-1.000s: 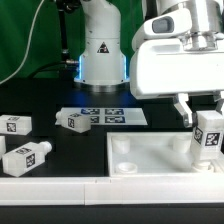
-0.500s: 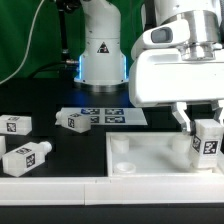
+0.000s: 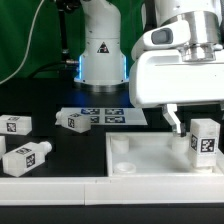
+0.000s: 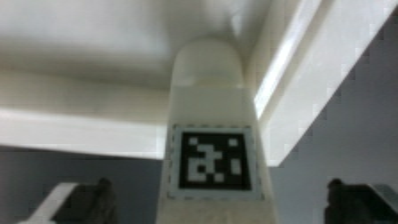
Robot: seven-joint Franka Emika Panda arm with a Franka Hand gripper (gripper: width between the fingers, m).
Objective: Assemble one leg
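One leg (image 3: 205, 141), a white block with a square tag, stands upright on the right corner of the large white tray-like piece (image 3: 150, 156). My gripper (image 3: 197, 120) hangs over it with its jaws wide apart. One dark finger (image 3: 173, 119) shows left of the leg, clear of it. In the wrist view the leg (image 4: 217, 130) runs up the middle against the tray piece. The gripper (image 4: 222, 203) straddles it, and a gap shows between the leg and each of the two fingertips (image 4: 80, 201). Nothing is held.
Three more tagged legs lie on the black table at the exterior view's left: one (image 3: 14, 124), one (image 3: 75, 120) and one (image 3: 27, 156). The marker board (image 3: 108, 116) lies behind the tray piece. The robot base (image 3: 102, 50) stands at the back.
The jaws have opened and let go of the leg. The leg now stands free on the tray piece's corner, with the left finger moved away from it.
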